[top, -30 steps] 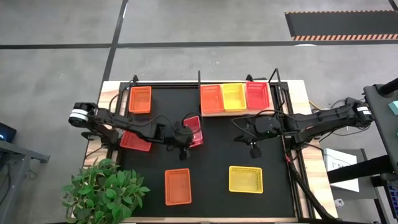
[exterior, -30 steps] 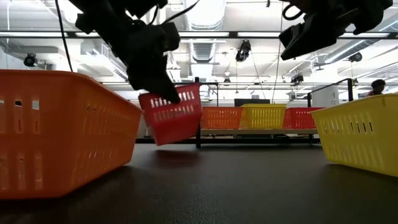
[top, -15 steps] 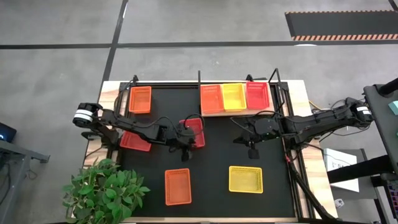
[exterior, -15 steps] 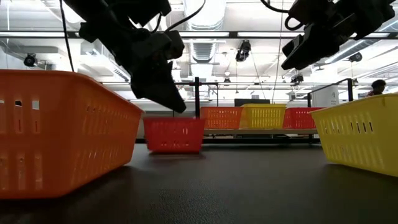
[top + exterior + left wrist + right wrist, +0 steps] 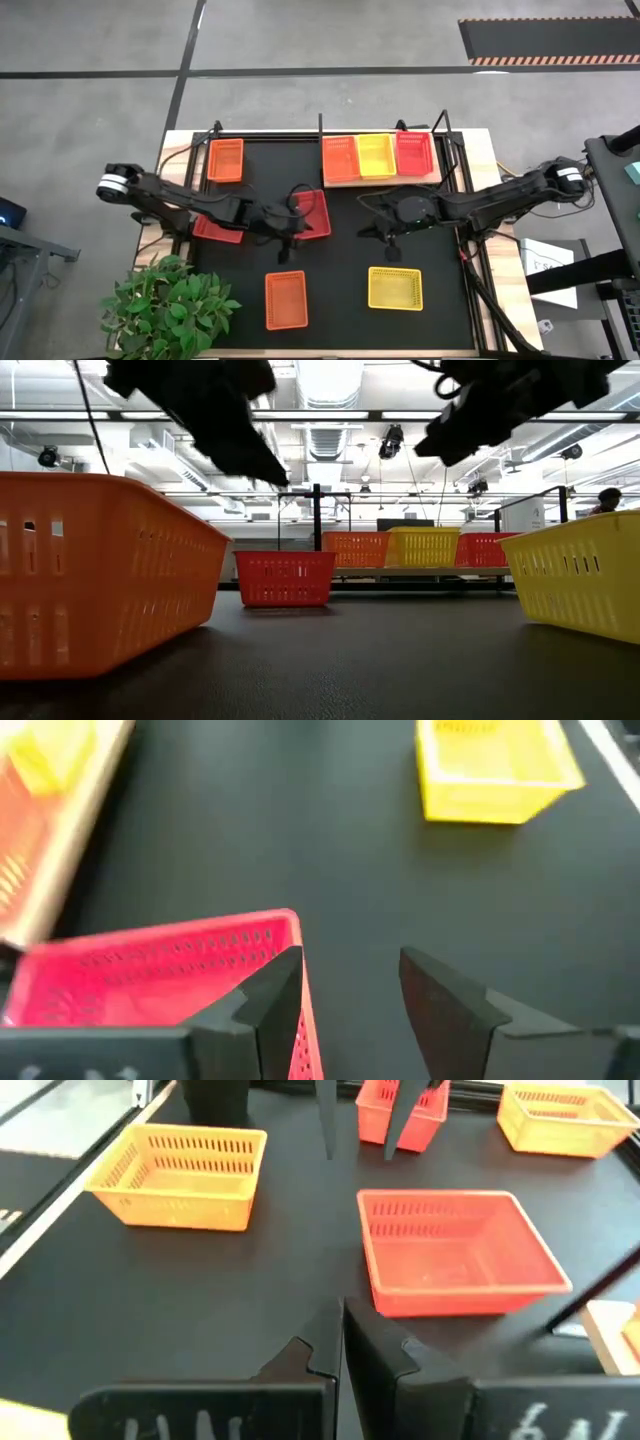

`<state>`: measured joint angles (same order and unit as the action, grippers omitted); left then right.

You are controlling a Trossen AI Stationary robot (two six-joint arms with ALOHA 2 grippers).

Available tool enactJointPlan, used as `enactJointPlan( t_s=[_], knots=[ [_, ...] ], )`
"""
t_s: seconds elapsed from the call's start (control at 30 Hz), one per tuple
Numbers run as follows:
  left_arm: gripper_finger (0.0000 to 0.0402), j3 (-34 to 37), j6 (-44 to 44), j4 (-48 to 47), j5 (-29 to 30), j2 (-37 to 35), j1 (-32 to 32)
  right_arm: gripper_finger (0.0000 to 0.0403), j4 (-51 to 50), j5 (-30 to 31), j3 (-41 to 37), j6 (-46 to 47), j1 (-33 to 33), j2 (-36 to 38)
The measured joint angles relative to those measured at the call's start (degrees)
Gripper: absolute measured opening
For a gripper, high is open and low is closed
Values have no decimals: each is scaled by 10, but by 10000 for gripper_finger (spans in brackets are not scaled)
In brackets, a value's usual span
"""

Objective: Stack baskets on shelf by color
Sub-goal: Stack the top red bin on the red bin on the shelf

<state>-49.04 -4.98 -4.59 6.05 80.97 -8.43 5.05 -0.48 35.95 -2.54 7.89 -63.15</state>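
Sitting beside left fingers [image 5: 272, 1010]: red basket [image 5: 150, 970]

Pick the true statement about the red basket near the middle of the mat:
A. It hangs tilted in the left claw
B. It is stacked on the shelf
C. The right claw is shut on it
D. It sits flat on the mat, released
D. The red basket rests level on the mat, and the left claw is open with only one finger beside the basket's rim, gripping nothing.
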Motion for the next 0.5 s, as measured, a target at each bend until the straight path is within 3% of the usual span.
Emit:
enactJointPlan(
  t_s=[0.27,0.5],
  knots=[
    [154,0,169,32,1,-82,-2,11,-4,5,104,-12,0,-120],
    [154,14,190,33,2,-129,-2,58,-81,6,215,-21,-7,-215]
  ],
)
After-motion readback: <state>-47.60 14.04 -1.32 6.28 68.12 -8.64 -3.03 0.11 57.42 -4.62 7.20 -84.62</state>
